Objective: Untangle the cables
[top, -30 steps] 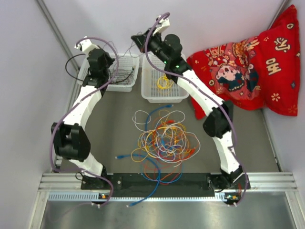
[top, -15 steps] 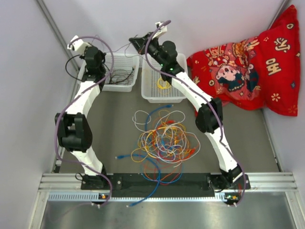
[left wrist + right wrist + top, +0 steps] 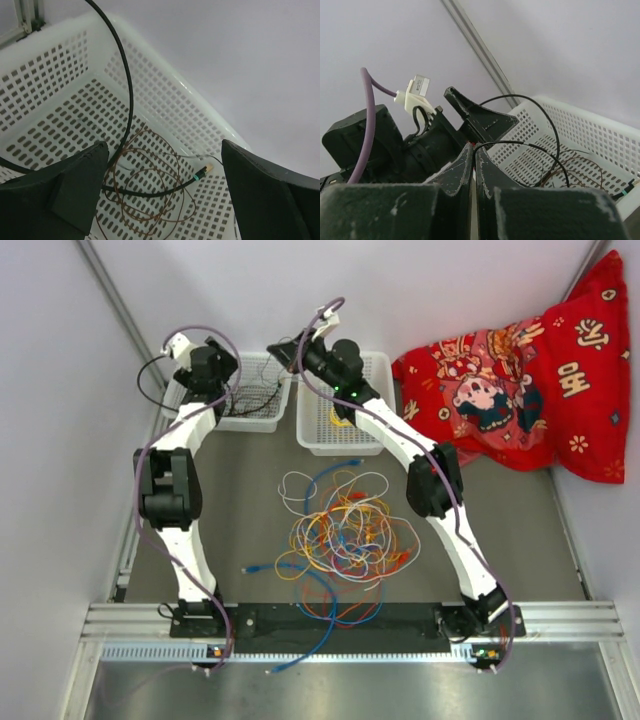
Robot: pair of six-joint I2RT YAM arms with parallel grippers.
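A tangle of cables [image 3: 345,530] in yellow, orange, blue, white and red lies mid-table. My left gripper [image 3: 164,150] hangs open over the left white basket [image 3: 55,75], nothing between its fingers; in the top view it [image 3: 228,368] sits at that basket's back. Below it lie a black cable [image 3: 150,191] with a green-banded plug and a thin brown wire coil [image 3: 150,220]. My right gripper [image 3: 473,146] is shut on the black cable [image 3: 540,107], which loops from its tips down into the basket. From above the right gripper [image 3: 283,345] is between the two baskets.
A second white basket [image 3: 370,440] at the back centre holds a yellow cable coil [image 3: 345,415]. A red printed cushion [image 3: 520,380] fills the back right corner. White walls close in on the left and back. Blue cable ends [image 3: 255,568] trail toward the near rail.
My left gripper has opened and let go of the black cable, and its arm sank lower over the left basket. The right gripper stays shut and has edged slightly left.
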